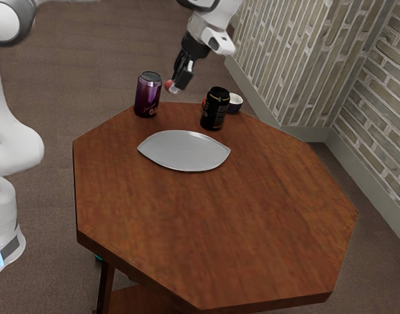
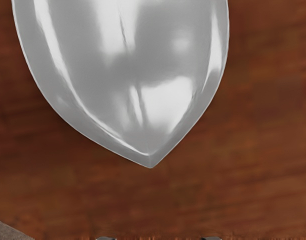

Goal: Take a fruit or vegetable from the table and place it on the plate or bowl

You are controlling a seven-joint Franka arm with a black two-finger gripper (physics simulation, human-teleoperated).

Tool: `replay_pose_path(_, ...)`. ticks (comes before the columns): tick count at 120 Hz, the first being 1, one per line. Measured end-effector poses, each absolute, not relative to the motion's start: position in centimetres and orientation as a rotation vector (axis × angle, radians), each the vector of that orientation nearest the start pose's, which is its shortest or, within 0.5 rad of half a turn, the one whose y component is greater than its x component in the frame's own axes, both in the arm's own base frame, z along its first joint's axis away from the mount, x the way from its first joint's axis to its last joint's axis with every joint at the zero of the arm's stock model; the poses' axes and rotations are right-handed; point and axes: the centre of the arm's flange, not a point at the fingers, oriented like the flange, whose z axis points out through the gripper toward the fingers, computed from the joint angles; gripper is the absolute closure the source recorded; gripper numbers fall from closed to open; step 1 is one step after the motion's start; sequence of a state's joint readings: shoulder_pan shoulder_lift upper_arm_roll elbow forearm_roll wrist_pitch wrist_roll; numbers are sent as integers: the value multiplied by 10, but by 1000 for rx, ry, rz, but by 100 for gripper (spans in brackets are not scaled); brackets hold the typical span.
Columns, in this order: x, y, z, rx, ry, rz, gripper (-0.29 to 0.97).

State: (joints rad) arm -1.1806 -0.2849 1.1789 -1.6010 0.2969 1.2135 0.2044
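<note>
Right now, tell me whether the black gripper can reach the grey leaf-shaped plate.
Probably yes: the gripper, shut on a small red item, hangs above the bare plate; the purple can and black can stand beyond it.

You worked in what looked like a home's living room. A brick wall (image 1: 298,59) stood past the pincer (image 1: 174,86), and brown carpet (image 1: 89,65) covered the floor. Below the pincer, a wooden table (image 1: 252,216) bore a plate (image 1: 183,150) and drink cans (image 1: 148,95).
</note>
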Motion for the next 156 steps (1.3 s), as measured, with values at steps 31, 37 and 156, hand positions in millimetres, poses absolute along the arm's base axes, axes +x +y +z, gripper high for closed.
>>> replay_pose_path(31, 417, 73, 682, -3002, 264, 279, 52)
replay_pose_path(37, 414, 54, 686, -2991, 299, 250, 52)
replay_pose_path(156, 438, 16, 540, -3132, 375, 52, 54)
